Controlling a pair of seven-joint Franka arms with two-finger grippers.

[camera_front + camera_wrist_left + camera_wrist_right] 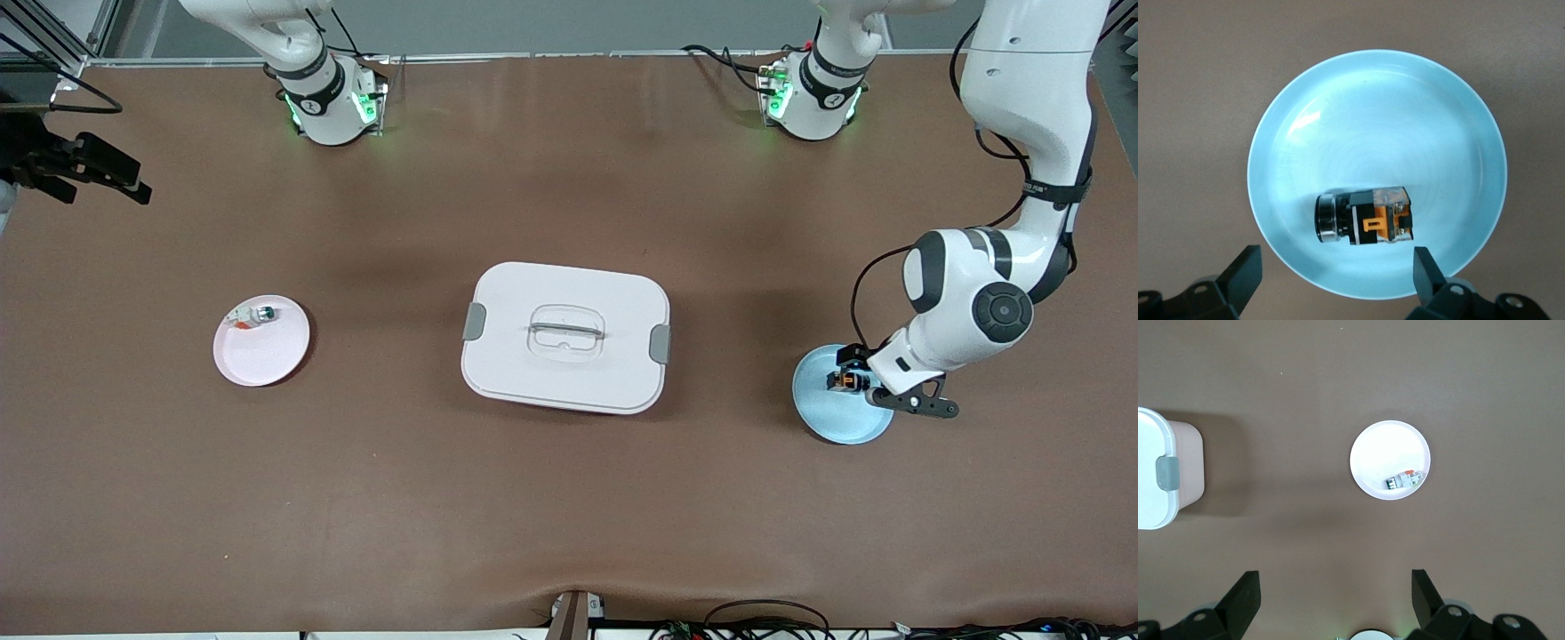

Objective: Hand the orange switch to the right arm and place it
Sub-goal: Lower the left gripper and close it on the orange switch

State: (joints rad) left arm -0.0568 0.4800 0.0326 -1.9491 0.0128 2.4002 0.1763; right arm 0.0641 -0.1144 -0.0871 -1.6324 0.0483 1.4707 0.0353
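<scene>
The orange switch (845, 381), a tiny black box with an orange face, lies on its side on a light blue plate (836, 420) at the left arm's end of the table. In the left wrist view the switch (1365, 217) rests near the plate's (1378, 113) middle. My left gripper (1335, 259) is open just above the switch, its fingers (1245, 270) wide on either side, touching nothing. In the front view the left gripper (851, 373) is over that plate. My right gripper (1335, 581) is open and empty, high over bare table; it is at the left edge of the front view.
A white lidded box (565, 338) with grey clips stands mid-table, also in the right wrist view (1158, 477). A pink plate (267, 356) at the right arm's end holds a small white piece with teal and red bits (252, 314). My right gripper (80, 164) juts in at that end.
</scene>
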